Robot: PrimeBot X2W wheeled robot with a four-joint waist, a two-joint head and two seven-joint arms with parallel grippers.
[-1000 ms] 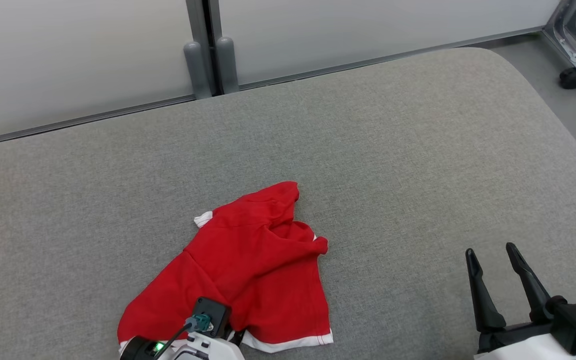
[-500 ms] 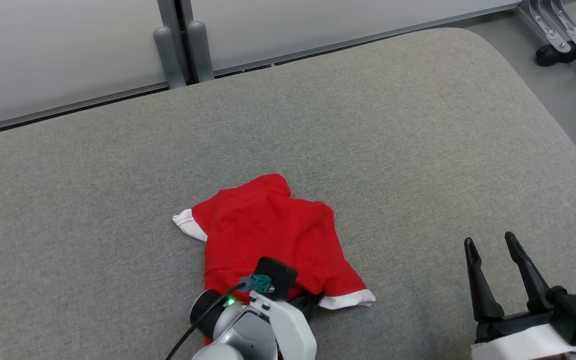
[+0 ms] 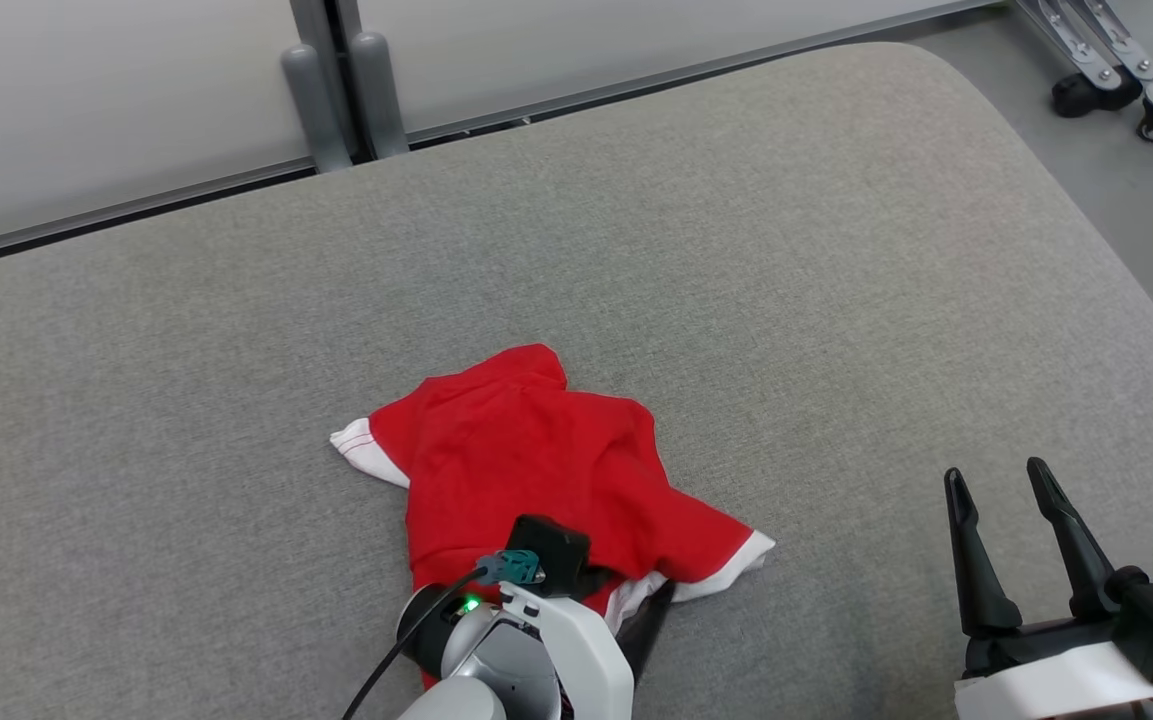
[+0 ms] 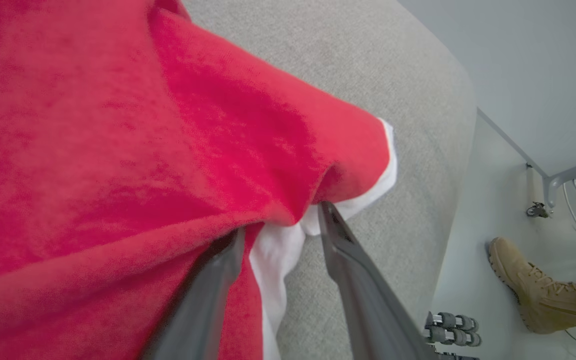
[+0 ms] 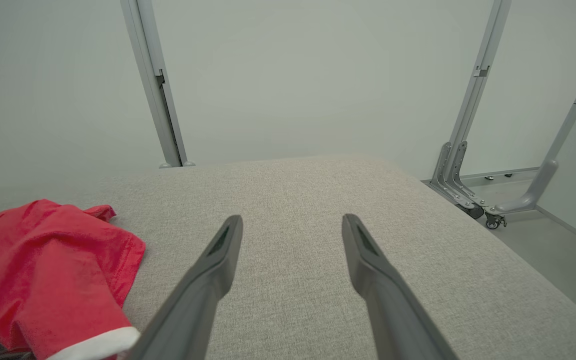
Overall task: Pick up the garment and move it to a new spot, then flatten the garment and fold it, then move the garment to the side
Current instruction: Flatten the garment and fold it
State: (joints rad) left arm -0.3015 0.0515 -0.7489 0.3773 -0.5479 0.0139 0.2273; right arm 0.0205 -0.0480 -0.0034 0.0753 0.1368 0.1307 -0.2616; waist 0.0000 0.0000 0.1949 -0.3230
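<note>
Item: one red garment with white trim, lying crumpled on a grey fabric-covered tabletop, in the near middle of the surface as the head view showed it and well clear of the far edge and of the rounded right-hand corner. A white-edged sleeve stuck out toward the robot's left; a white hem ran along the near right corner of the cloth, which was lifted slightly off the surface. Left end effector: at the garment's near edge, its two dark fingers parted, the hem lying loosely in the gap between them; the tip of one finger sat under a fold of red cloth, and the tip of the other touched the white trim. The fingers were not pinched together on the fabric. Right end effector: at the lower right of the head view, over bare tabletop, well apart from the garment, its fingers spread wide and holding nothing. Surroundings: two grey upright posts standing side by side against a pale wall beyond the far edge; a metal frame on castors on the floor past the right-hand corner; a person's tan boot on the floor, seen in the left wrist view beyond the tabletop's edge.
</note>
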